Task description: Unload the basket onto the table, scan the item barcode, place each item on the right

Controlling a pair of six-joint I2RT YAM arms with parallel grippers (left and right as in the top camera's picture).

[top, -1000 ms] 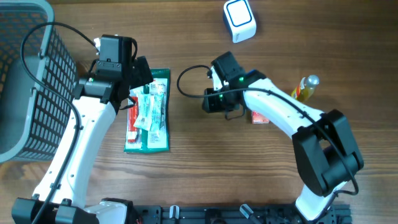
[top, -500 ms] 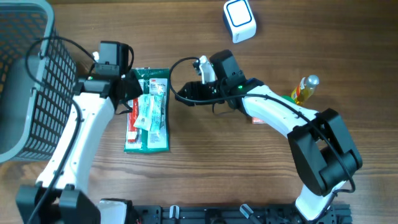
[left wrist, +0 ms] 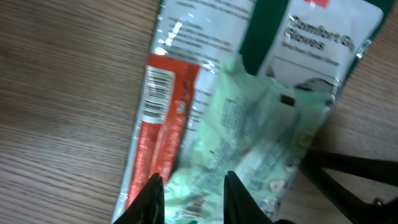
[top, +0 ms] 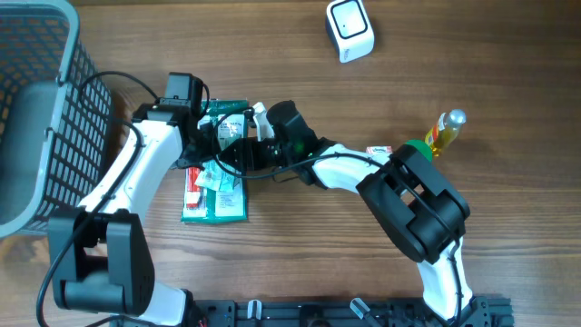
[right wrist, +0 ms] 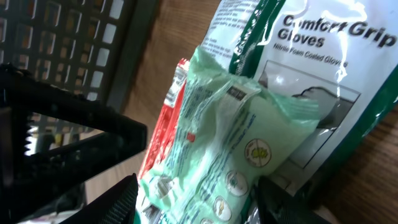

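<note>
One wooden counter carries everything, with a grey wire basket along its left edge. Both arms reach in to the same heap just right of the basket. Lowest in the heap lies a green and white glove pack, flat, printed "Comfort Grip Gloves". A pale green pouch lies slantwise on top of it, partly over a red packet that runs along the glove pack's left side and shows a barcode facing up. A white scanner sits at the far edge, well apart from the heap. The left hand has its fingers drawn close together and is above the pale green pouch, not holding it. The right hand is spread, one finger on either side of the same pouch; whether they touch it cannot be told. Off to the right are a yellow bottle with a silver cap and, near it, a small red and white box
</note>
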